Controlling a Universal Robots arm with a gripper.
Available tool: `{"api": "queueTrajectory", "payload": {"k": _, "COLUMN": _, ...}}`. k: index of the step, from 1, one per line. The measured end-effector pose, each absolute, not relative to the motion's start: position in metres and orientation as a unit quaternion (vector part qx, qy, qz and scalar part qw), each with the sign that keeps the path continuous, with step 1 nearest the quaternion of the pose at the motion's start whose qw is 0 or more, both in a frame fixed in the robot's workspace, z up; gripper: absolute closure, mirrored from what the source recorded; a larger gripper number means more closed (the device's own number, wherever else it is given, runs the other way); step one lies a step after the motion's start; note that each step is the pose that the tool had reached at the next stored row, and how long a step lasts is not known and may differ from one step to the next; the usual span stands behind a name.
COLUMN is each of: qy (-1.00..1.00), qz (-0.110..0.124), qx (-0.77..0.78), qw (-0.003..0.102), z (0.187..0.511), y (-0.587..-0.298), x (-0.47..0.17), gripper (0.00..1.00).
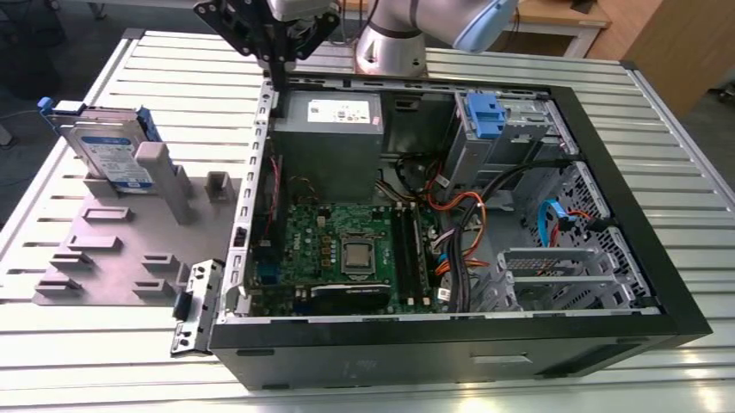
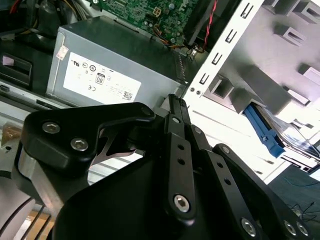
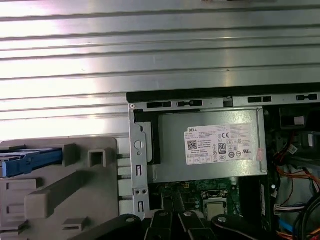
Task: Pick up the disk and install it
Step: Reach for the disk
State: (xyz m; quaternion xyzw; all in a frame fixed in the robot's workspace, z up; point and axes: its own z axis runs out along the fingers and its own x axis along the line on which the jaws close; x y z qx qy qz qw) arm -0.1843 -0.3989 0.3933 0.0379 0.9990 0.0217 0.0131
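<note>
Exterior view: jaws, pressed together and empty, hang over the case's [image 1: 460, 344] corner; disk [image 1: 109, 155] stands upright in the holder [image 1: 150, 232], well apart.

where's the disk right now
In the exterior view the disk stands on edge in the grey fixture plate at the exterior view's left, on the table beside the open computer case.

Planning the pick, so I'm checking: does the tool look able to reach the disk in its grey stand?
Probably yes. The disk stands upright in the stand, outside the computer case, its top edge bare with nothing over it. The tool hangs above the case's rim.
</note>
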Motion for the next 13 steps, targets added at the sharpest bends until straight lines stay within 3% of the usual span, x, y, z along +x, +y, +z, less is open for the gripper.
{"api": "queueTrajectory", "payload": {"k": 13, "qy": 0.999, "qz": 0.022, "qx": 0.038, "qw": 0.013, "z": 0.393, "y": -0.399, "x": -0.21, "gripper": 0.89}}
